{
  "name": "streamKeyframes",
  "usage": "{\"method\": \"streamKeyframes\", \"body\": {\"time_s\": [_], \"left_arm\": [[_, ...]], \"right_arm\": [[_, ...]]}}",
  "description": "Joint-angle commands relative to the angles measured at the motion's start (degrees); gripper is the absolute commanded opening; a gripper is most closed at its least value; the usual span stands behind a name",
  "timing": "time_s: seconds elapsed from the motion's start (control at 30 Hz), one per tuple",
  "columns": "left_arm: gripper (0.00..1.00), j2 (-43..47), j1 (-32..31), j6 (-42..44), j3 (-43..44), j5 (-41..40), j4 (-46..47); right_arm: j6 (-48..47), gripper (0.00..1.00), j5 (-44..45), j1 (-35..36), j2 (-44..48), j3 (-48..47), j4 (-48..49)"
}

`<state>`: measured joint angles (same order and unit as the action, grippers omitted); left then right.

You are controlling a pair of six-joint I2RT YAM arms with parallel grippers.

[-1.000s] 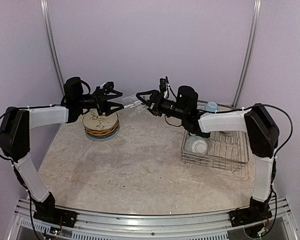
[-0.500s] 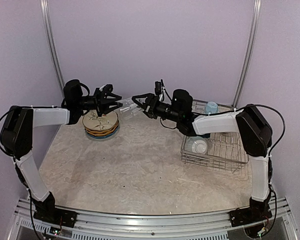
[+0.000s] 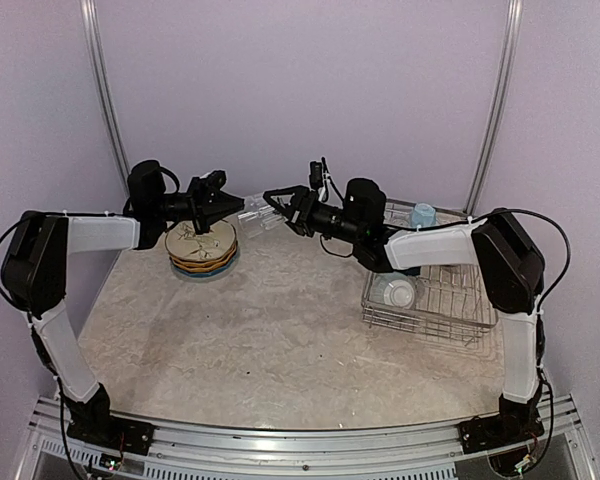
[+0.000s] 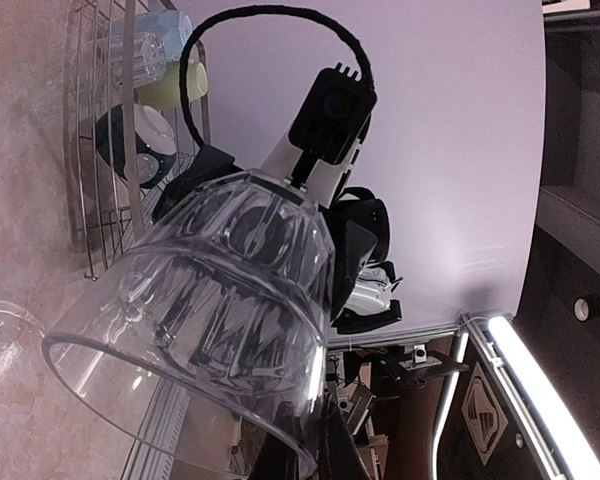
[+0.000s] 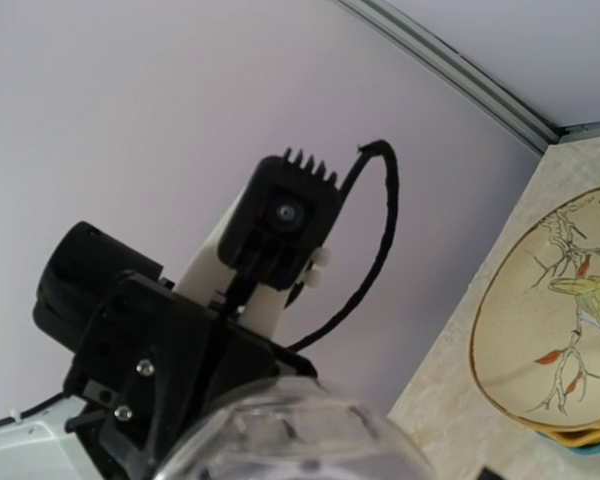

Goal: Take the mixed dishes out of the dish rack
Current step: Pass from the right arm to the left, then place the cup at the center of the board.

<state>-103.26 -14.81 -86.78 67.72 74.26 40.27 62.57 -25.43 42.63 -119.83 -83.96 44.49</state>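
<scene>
Lilac walls close in a marbled table (image 3: 280, 340), with the rack (image 3: 472, 322) at centre right of the overhead view and a stack of plates (image 3: 202, 247) at centre left. The glass (image 3: 253, 213) hangs in the air between the two, just right of the plates and well clear of the rack.

The right tool (image 3: 273, 201) is clamped around the glass's closed end, jaws wide on its body. The left tool (image 3: 234, 205) has its jaws together, and in the left wrist view one dark finger (image 4: 322, 452) sits right at the rim, so it seems to pinch the thin wall there.

I judge the glass to be light, rigid, smooth and breakable. A pinch on the wall alone gives little contact and lets it swing or slip, and hard pressure at the rim could chip it. A hold across the body, low toward the thick base, would be safer. The open mouth points lower left in the wrist view.

A bowl (image 3: 395, 292) and a blue mug (image 3: 423, 213) are in the rack.
</scene>
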Motion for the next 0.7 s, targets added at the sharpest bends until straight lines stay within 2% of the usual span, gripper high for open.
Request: {"method": "streamKeyframes", "body": {"time_s": [0.0, 0.1, 0.23, 0.3, 0.47, 0.53, 0.67], "left_arm": [[0.0, 0.5, 0.3, 2.3, -0.3, -0.6, 0.8], [0.0, 1.4, 0.6, 5.4, -0.1, -1.3, -3.5], [0.0, 3.0, 0.8, 11.8, 1.2, -2.4, -12.1], [0.0, 3.4, 0.8, 13.8, 1.6, -2.8, -15.1], [0.0, 3.7, 0.8, 14.9, 1.8, -3.3, -17.2], [0.0, 3.7, 0.9, 17.2, 2.3, -4.4, -21.6], [0.0, 4.2, 0.3, 32.0, 8.6, -12.6, -47.9]], "right_arm": [[-1.4, 0.22, -0.7, 0.5, 0.0, -1.5, -1.9], [-1.9, 0.46, 0.1, 0.1, 0.7, -0.6, -3.2], [-5.2, 0.89, 3.3, -0.6, 3.3, 1.3, -10.2], [-6.5, 0.99, 4.9, -1.1, 4.7, 2.2, -12.9], [-6.1, 1.0, 4.9, -2.5, 6.8, 6.2, -12.2], [-5.8, 1.0, 5.5, -3.4, 8.0, 7.9, -12.3], [-8.7, 1.0, 9.1, -4.4, 10.7, 8.6, -19.1]]}}
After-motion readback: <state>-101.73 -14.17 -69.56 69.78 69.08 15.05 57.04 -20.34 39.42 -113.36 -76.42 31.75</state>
